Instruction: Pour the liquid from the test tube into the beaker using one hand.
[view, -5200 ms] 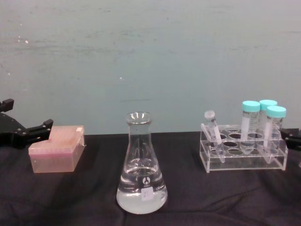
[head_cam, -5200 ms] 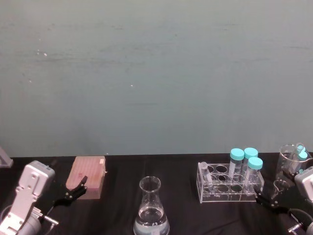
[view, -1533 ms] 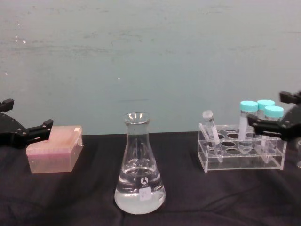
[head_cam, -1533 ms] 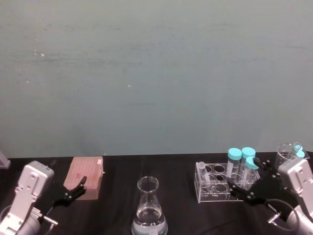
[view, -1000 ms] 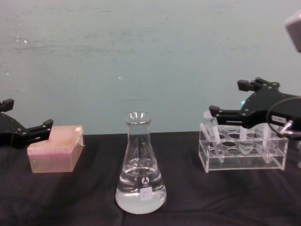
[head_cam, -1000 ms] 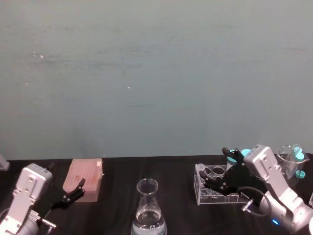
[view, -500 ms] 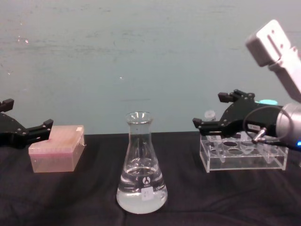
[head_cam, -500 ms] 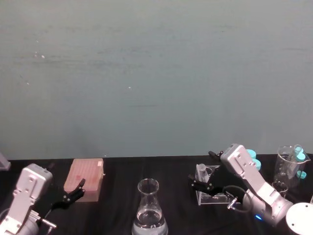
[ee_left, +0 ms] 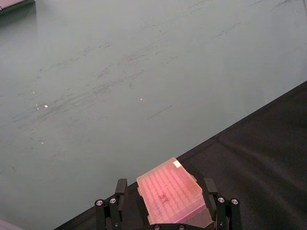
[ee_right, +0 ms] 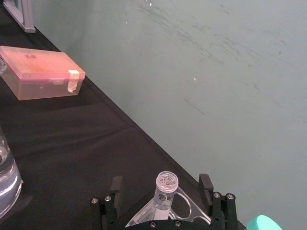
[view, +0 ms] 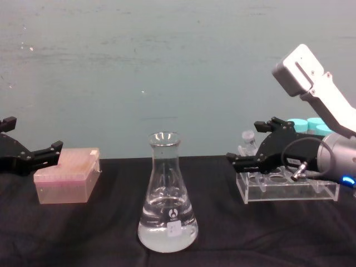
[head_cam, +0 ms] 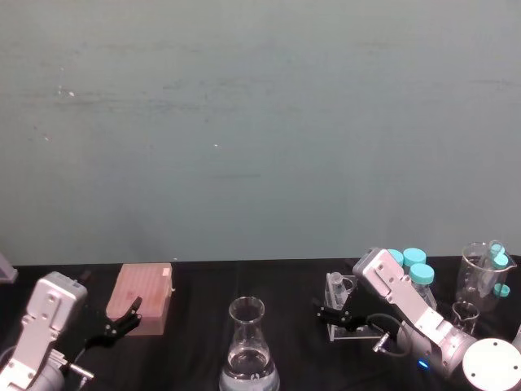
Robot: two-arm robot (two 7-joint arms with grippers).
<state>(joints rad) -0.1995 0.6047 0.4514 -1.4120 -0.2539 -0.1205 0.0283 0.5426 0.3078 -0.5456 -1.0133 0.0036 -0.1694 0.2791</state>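
Note:
The test tube (ee_right: pixel 165 189) stands tilted in the left end of a clear rack (view: pixel 289 192), also visible as the test tube (head_cam: pixel 334 286) (view: pixel 247 140). Whether it holds liquid I cannot tell. My right gripper (ee_right: pixel 160 185) is open, one finger on each side of the tube's upper part with a gap on both sides; the right gripper (head_cam: pixel 333 312) (view: pixel 245 143) reaches in from the right. The beaker (view: pixel 167 194) (head_cam: pixel 247 346), a conical flask, stands at centre front with clear liquid (view: pixel 167 233) in its base. My left gripper (head_cam: pixel 122 318) (view: pixel 34 134) is open at the far left.
A pink box (head_cam: pixel 142 293) (view: pixel 67 181) (ee_left: pixel 170 194) lies just ahead of the left gripper. Teal-capped tubes (head_cam: pixel 411 265) (view: pixel 311 125) stand in the rack's right end. A glass cup (head_cam: pixel 480 277) with more teal-capped tubes is at far right. Black cloth covers the table.
The right arm swung in from the far right over the rack to its left end, and its open fingers now flank the test tube. The left arm and flask stayed put.

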